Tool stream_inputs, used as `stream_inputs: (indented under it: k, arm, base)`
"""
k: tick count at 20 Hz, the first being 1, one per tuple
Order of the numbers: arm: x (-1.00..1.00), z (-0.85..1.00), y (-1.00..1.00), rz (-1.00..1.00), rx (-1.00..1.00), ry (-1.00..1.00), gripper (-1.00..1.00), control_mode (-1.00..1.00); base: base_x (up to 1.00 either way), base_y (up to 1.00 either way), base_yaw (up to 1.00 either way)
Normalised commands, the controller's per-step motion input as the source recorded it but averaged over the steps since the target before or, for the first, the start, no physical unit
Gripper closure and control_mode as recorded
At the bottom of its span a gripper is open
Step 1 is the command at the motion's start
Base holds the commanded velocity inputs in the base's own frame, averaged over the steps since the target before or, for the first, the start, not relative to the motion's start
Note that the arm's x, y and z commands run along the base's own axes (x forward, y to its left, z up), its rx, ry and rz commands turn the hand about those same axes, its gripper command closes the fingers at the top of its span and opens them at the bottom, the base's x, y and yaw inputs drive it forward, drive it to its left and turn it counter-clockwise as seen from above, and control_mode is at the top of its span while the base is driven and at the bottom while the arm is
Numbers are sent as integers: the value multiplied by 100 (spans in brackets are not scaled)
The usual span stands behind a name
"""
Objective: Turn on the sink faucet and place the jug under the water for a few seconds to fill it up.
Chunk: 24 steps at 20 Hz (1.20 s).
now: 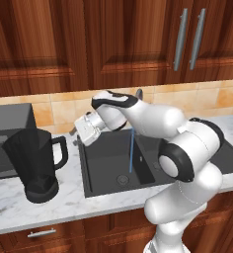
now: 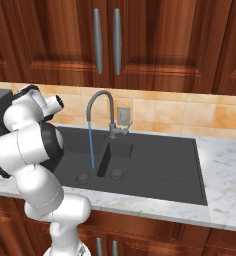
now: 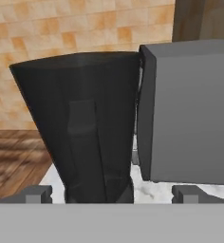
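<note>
The jug (image 1: 35, 160), a tall smoky-black pitcher with a loop handle, stands upright on the marble counter left of the sink (image 1: 106, 170). My gripper (image 1: 83, 132) hangs open a little right of and above the jug's handle, pointing at it without touching. In the hand view the jug (image 3: 80, 128) stands straight ahead, handle facing me, with my gripper (image 3: 113, 193) open and nothing between the fingertips (image 3: 38, 192). The sink faucet (image 2: 101, 105) arches over the black sink (image 2: 155, 165). A thin blue stream of water (image 2: 91, 145) falls from the spout into the bowl, the same water (image 1: 131, 150) behind my arm.
A dark grey microwave (image 1: 7, 136) stands right behind the jug, close beside it in the hand view as the microwave (image 3: 190, 114). Wooden cabinets hang above the tiled backsplash. Marble counter (image 2: 225, 170) stretches right of the sink.
</note>
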Motion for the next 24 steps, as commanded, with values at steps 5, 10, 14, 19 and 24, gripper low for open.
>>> stream_inputs:
  k: [5,10,14,19,24]
  arm:
    - [-9,0,46,0,0,0,-100,-100]
    - [-7,0,50,0,0,0,-100,-100]
    - [-9,-1,63,0,-2,0,-100,-100]
    - [-8,-7,63,0,-4,0,100,-100]
    - [-10,-5,52,0,-3,0,100,-100]
  base:
    - [0,0,0]
    - [0,0,0]
    - [0,0,0]
    - [0,0,0]
    - [0,0,0]
